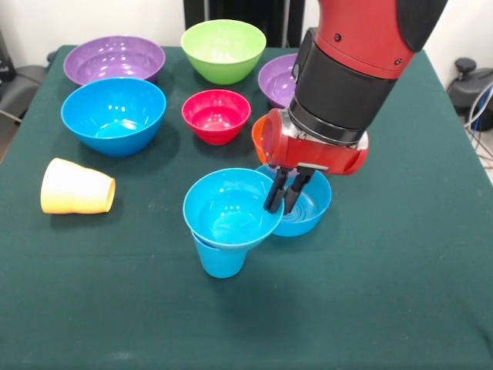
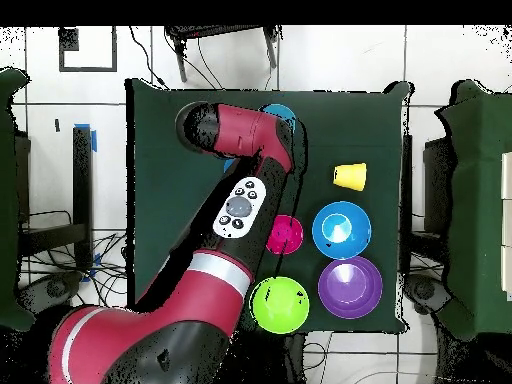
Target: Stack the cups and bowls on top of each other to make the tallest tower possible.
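Observation:
The tower is a sky-blue cup (image 1: 221, 259) with a blue bowl (image 1: 229, 208) nested in its mouth, at the table's middle. My gripper (image 1: 282, 206) hangs just right of it, its fingers close together astride the right rim of the tower's blue bowl, one finger inside and one outside. An orange bowl (image 1: 259, 136) shows partly behind the gripper. The pale yellow cup (image 1: 77, 187) lies on its side at the left. In the overhead view the arm hides the gripper; a blue bowl's edge (image 2: 279, 112) shows beside it.
At the back stand a large purple bowl (image 1: 114, 59), a lime green bowl (image 1: 223, 50), a smaller purple bowl (image 1: 277, 79) partly behind the arm, a large blue bowl (image 1: 113, 114) and a pink-red bowl (image 1: 216, 114). The green cloth (image 1: 385, 293) covers the table.

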You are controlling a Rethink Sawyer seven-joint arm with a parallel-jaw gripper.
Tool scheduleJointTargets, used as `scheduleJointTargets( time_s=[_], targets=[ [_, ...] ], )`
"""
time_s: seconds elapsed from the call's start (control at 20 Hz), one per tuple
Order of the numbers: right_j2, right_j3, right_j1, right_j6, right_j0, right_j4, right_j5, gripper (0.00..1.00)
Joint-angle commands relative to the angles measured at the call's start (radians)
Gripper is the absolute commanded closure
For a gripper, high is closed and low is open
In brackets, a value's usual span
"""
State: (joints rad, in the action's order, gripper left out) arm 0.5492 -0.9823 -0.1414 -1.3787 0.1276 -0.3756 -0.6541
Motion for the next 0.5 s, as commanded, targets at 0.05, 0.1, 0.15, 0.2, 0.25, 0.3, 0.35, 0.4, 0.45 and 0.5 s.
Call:
scheduleJointTargets(
  time_s=[0.05, 0.1, 0.15, 0.2, 0.25, 0.3, 0.35, 0.4, 0.45, 0.5],
  targets=[
    [-0.131, -0.08, 0.013, -0.112, -0.031, 0.047, -0.046, 1.0],
    [-0.131, -0.082, 0.012, -0.112, -0.032, 0.047, -0.044, 1.0],
    [-0.13, -0.084, 0.011, -0.112, -0.033, 0.048, -0.042, 1.0],
    [-0.129, -0.087, 0.009, -0.111, -0.034, 0.049, -0.04, 1.0],
    [-0.128, -0.086, 0.01, -0.112, -0.035, 0.049, -0.043, 1.0],
    [-0.128, -0.088, 0.009, -0.111, -0.035, 0.05, -0.042, 1.0],
    [-0.127, -0.089, 0.009, -0.11, -0.036, 0.051, -0.041, 1.0],
    [-0.127, -0.09, 0.009, -0.11, -0.037, 0.052, -0.04, 1.0],
    [-0.13, -0.101, 0.004, -0.108, -0.036, 0.053, -0.032, 1.0],
    [-0.132, -0.103, 0.004, -0.109, -0.036, 0.052, -0.029, 1.0]
  ],
)
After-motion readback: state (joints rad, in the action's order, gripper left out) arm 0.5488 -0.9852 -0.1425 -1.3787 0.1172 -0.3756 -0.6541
